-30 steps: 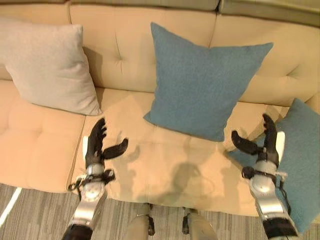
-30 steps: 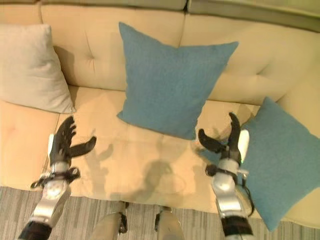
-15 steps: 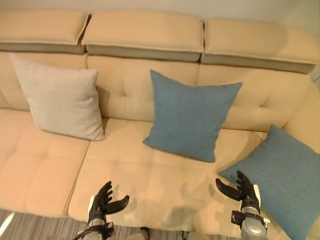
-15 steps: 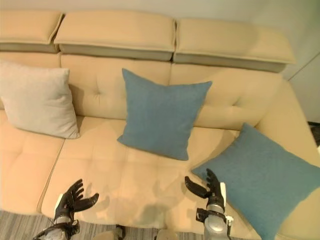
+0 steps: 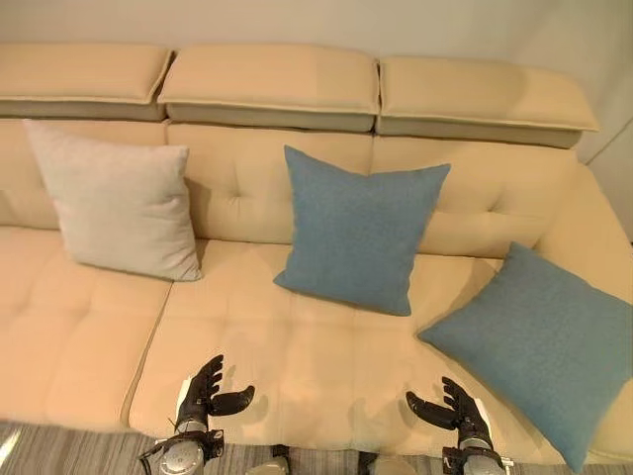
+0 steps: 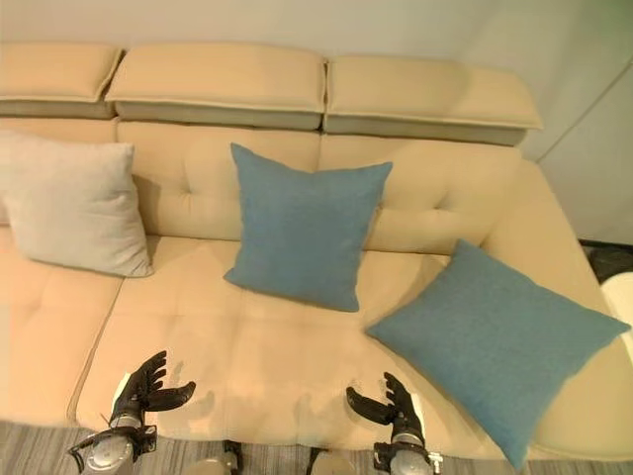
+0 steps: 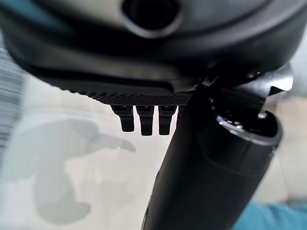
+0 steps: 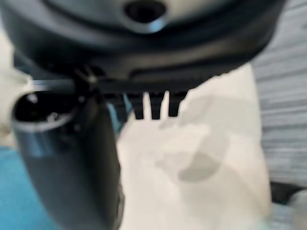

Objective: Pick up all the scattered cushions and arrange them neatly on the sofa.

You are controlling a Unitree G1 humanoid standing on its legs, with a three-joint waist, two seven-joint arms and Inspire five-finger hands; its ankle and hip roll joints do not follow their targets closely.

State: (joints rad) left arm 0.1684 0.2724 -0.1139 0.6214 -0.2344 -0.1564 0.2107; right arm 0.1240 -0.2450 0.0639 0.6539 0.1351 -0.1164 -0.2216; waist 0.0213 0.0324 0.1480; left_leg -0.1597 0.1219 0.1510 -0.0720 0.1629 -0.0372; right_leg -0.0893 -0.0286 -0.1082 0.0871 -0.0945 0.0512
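1. Left eye view: a beige sofa [image 5: 297, 346] is seen from above, with three cushions on it. A light grey cushion [image 5: 114, 198] is propped against the backrest at the left, and a blue cushion [image 5: 358, 228] leans upright against the backrest at the middle. A second blue cushion [image 5: 539, 346] lies tilted on the seat at the right end — well apart from the middle one. The left hand [image 5: 203, 388] and the right hand [image 5: 457, 411] are held over the near edge of the seat, fingers spread and thumbs out, with nothing in them.

2. Right eye view: the same layout is shown, with the right-hand blue cushion lying just beyond the right hand.

3. Left wrist view: the left hand's fingers [image 7: 145, 120] are seen extended over bare seat fabric — nothing is gripped.

4. Right wrist view: the right hand's fingers [image 8: 153, 108] are likewise straight over the seat and hold nothing; blue cushion fabric is seen beside the thumb.
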